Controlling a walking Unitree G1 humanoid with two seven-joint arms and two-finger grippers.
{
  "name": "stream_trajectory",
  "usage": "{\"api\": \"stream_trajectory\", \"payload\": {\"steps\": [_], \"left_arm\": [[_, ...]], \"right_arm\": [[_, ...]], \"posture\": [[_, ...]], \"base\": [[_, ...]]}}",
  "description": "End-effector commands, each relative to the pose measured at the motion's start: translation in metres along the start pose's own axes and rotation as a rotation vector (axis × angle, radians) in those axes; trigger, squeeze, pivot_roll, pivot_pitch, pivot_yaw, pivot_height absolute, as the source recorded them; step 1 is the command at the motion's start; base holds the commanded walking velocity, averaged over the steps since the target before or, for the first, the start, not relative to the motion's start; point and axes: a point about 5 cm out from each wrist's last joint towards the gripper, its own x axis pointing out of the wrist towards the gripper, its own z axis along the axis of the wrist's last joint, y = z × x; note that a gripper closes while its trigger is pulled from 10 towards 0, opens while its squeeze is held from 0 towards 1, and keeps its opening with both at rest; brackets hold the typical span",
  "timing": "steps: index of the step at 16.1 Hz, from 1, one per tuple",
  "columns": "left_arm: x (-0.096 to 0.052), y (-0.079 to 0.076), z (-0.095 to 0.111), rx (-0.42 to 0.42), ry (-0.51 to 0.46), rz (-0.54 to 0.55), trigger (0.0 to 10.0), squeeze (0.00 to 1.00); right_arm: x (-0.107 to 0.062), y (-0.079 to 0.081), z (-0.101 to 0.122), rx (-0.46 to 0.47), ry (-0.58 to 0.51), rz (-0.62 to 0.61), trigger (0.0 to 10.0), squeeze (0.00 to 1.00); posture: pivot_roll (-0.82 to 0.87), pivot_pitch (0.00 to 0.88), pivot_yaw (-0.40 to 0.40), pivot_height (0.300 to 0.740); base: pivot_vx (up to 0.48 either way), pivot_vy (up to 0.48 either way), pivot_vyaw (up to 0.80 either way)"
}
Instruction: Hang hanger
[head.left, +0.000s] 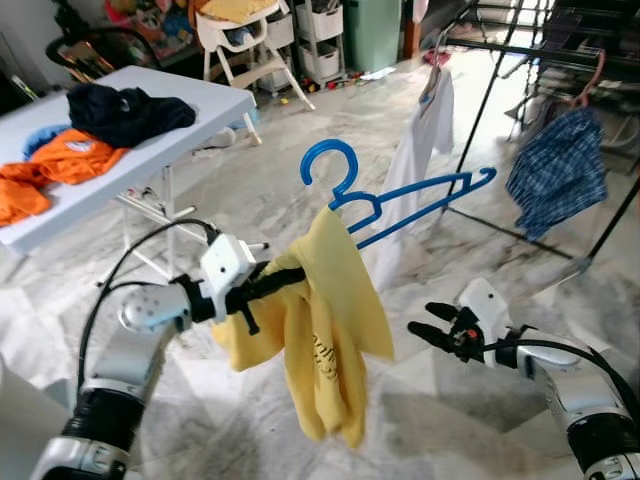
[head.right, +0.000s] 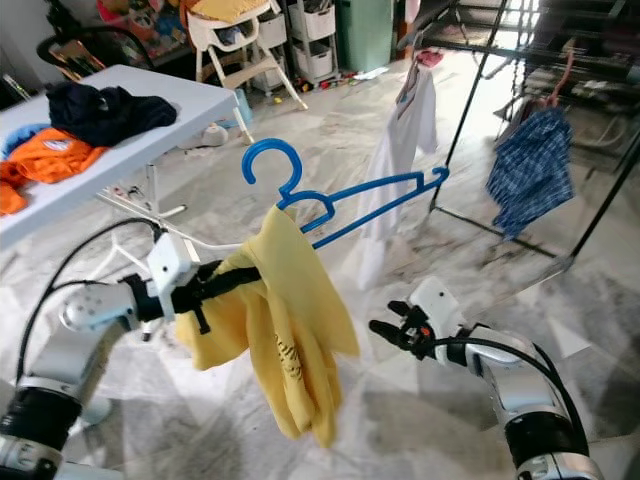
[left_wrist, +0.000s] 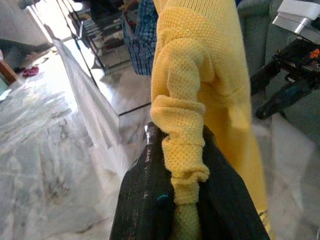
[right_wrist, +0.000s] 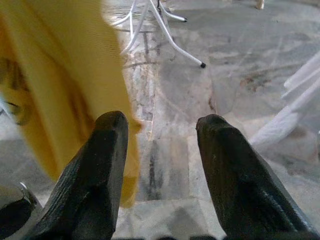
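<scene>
Held up in mid-air over a marble floor (head.left: 300, 170): a blue hanger (head.left: 400, 200) draped with a yellow shirt (head.left: 320, 320), pinched by the left gripper (head.left: 275, 283), fingers (left_wrist: 145, 200) clamped tight on a bunched fold of the yellow cloth. Long bar of the hanger slanting up and away toward the robot's right, hook (head.left: 325, 160) standing at the near, left end, above the clamped fold. Off to the right and lower, just beside the hanging cloth but apart from it, the right gripper (head.left: 440, 325), fingers (right_wrist: 100, 165) spread wide and holding nothing. Farther right and beyond, well apart from the hanger, a dark drying rack (head.left: 560, 60) already carrying a white garment (head.left: 425, 130) and a checked blue shirt (head.left: 560, 170); likely target for the hook, so a carry forward and rightward looks needed, with the left arm doing the bearing. To the left, a white folding table (head.left: 190, 110) with orange clothes (head.left: 60, 165) and a dark garment (head.left: 125, 110); a high chair (head.left: 245, 35) and storage drawers (head.left: 320, 35) at the back of the room.
</scene>
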Motion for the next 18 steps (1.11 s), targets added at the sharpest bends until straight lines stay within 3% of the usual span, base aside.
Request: {"api": "stream_trajectory", "payload": {"steps": [1, 2, 3, 4, 7, 8, 9, 17, 18], "left_arm": [[-0.003, 0.002, 0.001, 0.013, -0.028, 0.062, 0.0, 0.0], [-0.001, 0.0, -0.001, 0.011, -0.036, 0.073, 0.0, 0.0], [0.001, -0.002, -0.002, 0.007, -0.043, 0.079, 0.0, 0.0], [0.003, -0.004, -0.003, 0.003, -0.053, 0.092, 0.0, 0.0], [0.007, -0.005, -0.003, 0.009, -0.068, 0.108, 0.0, 0.0], [0.007, -0.005, -0.002, 0.013, -0.073, 0.11, 0.0, 0.0], [0.009, -0.003, 0.005, 0.03, -0.093, 0.106, 0.0, 0.0], [0.013, 0.0, 0.044, 0.12, -0.153, -0.063, 0.0, 0.0], [0.014, -0.002, 0.048, 0.123, -0.162, -0.08, 0.0, 0.0]], "right_arm": [[0.006, 0.007, 0.007, -0.036, 0.007, 0.063, 10.0, 0.76], [0.008, 0.009, 0.009, -0.046, 0.011, 0.081, 10.0, 0.67], [0.01, 0.01, 0.011, -0.066, 0.017, 0.088, 10.0, 0.21], [0.012, 0.012, 0.014, -0.086, 0.022, 0.106, 10.0, 0.0], [0.013, 0.012, 0.02, -0.099, 0.025, 0.11, 10.0, 0.0], [0.013, 0.012, 0.021, -0.092, 0.018, 0.111, 10.0, 0.38], [0.012, 0.013, 0.024, -0.062, -0.003, 0.122, 10.0, 1.0], [0.016, 0.013, 0.032, -0.007, -0.058, 0.119, 10.0, 1.0], [0.019, 0.013, 0.032, -0.007, -0.059, 0.118, 10.0, 0.79]], "posture": [[-0.15, 0.0, 0.04, 0.74], [-0.15, 0.0, 0.04, 0.74], [-0.16, 0.0, 0.024, 0.74], [-0.16, 0.0, 0.009, 0.74], [-0.17, 0.0, -0.002, 0.74], [-0.17, 0.0, -0.002, 0.74], [-0.17, 0.0, 0.008, 0.74], [-0.15, 0.0, 0.059, 0.74], [-0.15, 0.0, 0.063, 0.74]], "base": [[0.0, 0.0, 0.0], [0.0, 0.0, 0.0], [0.0, 0.0, 0.0], [0.0, 0.0, 0.0], [0.0, 0.0, 0.0], [0.0, 0.0, 0.0], [0.0, 0.0, 0.0], [0.0, 0.0, 0.0], [0.0, 0.0, 0.0]]}}
